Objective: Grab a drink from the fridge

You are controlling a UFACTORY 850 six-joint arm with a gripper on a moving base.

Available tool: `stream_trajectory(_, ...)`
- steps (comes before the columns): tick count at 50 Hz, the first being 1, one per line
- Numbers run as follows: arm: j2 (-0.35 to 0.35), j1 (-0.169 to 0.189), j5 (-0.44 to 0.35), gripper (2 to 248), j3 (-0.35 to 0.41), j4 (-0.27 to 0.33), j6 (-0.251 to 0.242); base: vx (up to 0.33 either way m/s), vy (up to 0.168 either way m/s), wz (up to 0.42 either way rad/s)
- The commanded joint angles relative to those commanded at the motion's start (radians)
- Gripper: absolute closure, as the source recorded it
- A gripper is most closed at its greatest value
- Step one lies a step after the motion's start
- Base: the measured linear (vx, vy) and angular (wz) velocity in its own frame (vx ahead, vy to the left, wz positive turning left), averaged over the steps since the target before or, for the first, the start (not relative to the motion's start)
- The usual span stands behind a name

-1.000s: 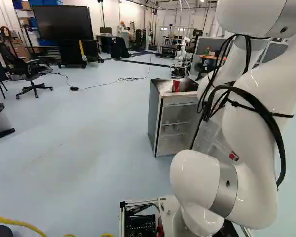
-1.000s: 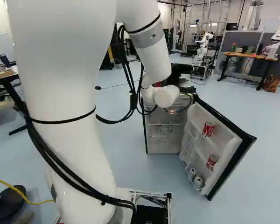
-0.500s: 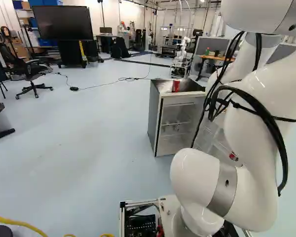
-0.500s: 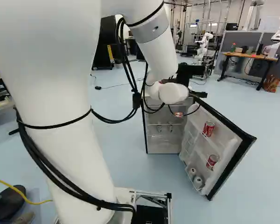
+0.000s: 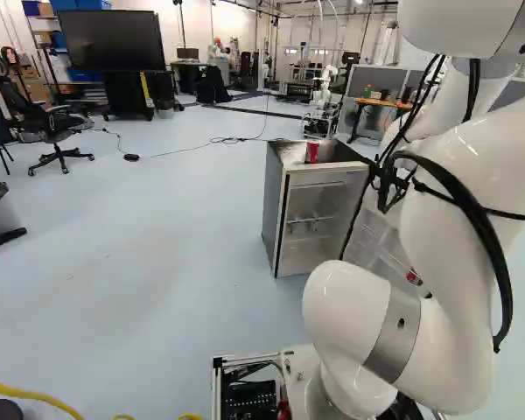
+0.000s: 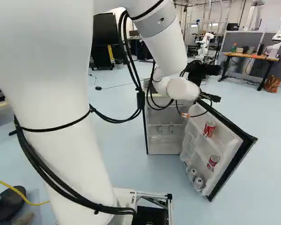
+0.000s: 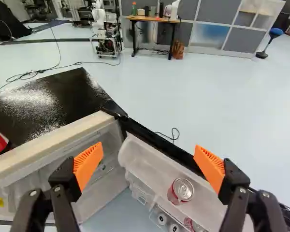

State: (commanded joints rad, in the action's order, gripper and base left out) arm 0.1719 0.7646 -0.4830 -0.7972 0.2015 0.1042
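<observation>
Gripper spread wide above the fridge door, its two orange pads well apart with nothing pinched between them; I see neither pad touching anything. Fridge stands ahead, door swung out to the right. Inside that door, a red and silver drink can sits on the upper shelf, with a second can on the shelf below. I judge the upper one my likeliest target and the reach as the step in hand. From the wrist, its round lid shows lower than my fingers and closer to the right one, so I should ease right to centre on it, then come down slowly, one finger to each side, missing the door wall and the shelf's front rail. Once both pads meet its sides, a gentle squeeze should spare the thin metal, and a straight lift should clear the rail
</observation>
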Motion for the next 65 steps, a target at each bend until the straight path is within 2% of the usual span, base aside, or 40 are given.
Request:
stream_trajectory(34,0.038,0.072,0.174,3,-0.124,-0.1,0.0,0.0,0.0,0.0)
stream_trajectory(65,0.095,0.127,0.364,3,-0.256,-0.19,0.0,0.0,0.0,0.0)
